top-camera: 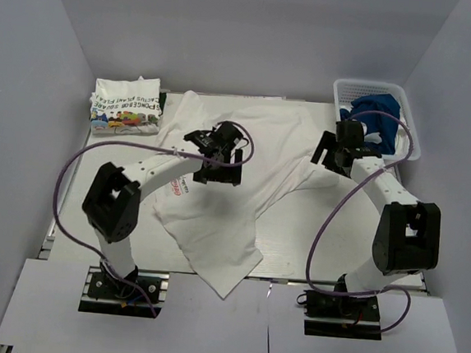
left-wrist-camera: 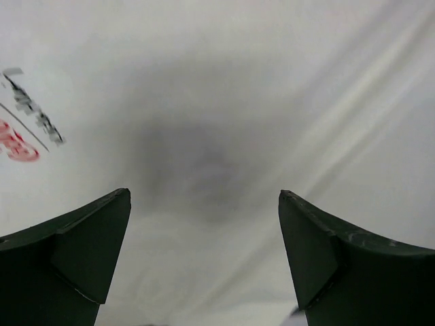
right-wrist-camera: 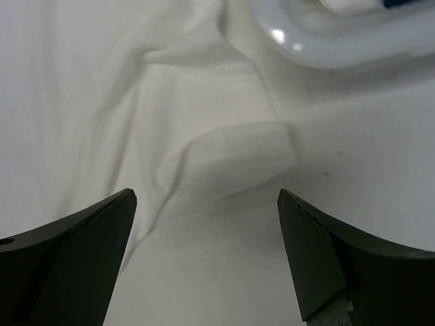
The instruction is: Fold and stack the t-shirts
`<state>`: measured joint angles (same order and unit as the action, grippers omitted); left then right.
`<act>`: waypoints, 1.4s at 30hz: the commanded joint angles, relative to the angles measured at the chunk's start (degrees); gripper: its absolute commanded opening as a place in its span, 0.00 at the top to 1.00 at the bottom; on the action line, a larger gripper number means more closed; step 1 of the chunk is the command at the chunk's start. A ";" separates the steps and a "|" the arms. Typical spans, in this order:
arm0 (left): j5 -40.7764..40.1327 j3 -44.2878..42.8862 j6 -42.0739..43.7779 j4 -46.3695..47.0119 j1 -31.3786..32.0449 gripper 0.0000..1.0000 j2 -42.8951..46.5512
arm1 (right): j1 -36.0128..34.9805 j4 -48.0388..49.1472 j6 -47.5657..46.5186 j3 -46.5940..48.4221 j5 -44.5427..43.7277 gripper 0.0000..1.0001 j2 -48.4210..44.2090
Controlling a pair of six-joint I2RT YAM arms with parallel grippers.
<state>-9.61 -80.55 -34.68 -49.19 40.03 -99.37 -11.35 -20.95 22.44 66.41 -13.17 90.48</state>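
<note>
A white t-shirt [top-camera: 225, 200] with a red print lies spread and creased across the table's middle. My left gripper [top-camera: 221, 155] hovers open just above its middle; the left wrist view shows white cloth [left-wrist-camera: 217, 136] and a bit of red print [left-wrist-camera: 17, 141]. My right gripper [top-camera: 336, 156] is open and empty over the shirt's right sleeve [right-wrist-camera: 238, 159], by the basket. A folded white tee with cartoon print [top-camera: 126, 105] lies at the back left. A blue tee [top-camera: 373, 110] sits in the basket.
A white plastic basket [top-camera: 413, 130] stands at the back right corner; its rim [right-wrist-camera: 326, 47] shows in the right wrist view. Grey walls close in the table on three sides. Purple cables loop from both arms.
</note>
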 commanded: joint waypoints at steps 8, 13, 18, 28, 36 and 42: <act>-6.03 -8.99 3.39 4.11 -11.54 0.00 -12.68 | 8.01 6.44 -6.52 -1.55 4.20 0.10 8.02; -5.51 -11.03 4.71 4.63 -15.06 0.00 -19.35 | 9.51 7.33 -9.60 1.61 9.20 0.19 13.75; -3.41 -11.03 5.85 7.18 -17.53 0.00 -21.48 | 9.60 9.78 -9.87 1.44 12.55 0.47 14.73; -1.03 -12.61 8.39 10.51 -20.25 0.00 -24.82 | 9.77 9.70 -10.66 -5.76 8.42 0.65 4.63; 3.35 -20.32 13.84 14.38 -23.59 0.00 -32.00 | 9.60 8.65 -9.35 -12.34 10.53 0.98 0.50; 8.98 -40.80 15.87 9.82 -25.79 0.00 -45.36 | 9.69 8.91 -6.00 -19.82 10.09 1.00 -6.53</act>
<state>-7.44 -115.13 -20.49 -39.03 15.79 -136.99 -1.89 -12.75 14.59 48.34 -3.18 88.68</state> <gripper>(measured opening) 0.995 0.037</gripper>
